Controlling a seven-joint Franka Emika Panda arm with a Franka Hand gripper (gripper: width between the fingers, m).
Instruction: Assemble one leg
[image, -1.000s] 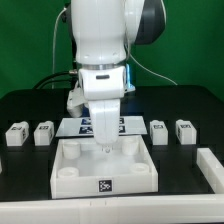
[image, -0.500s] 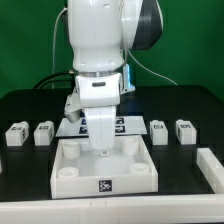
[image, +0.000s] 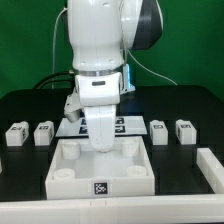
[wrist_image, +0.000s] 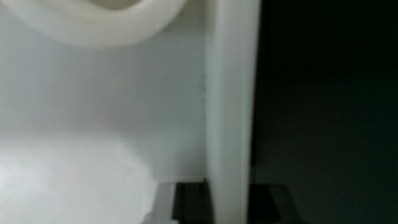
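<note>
Black table (image: 25, 175) under green backdrop (image: 195, 45), arm (image: 100, 40) bent low over the square tray (image: 70, 183), probably to grip or nudge it, claw (image: 103, 150) inside its well, nearly closed; four legs (image: 44, 133) sit apart, two either side.

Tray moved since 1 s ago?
Yes. The tray has slid slightly toward the exterior view's left, judged against the nearest leg on the exterior view's right, which stays put.
</note>
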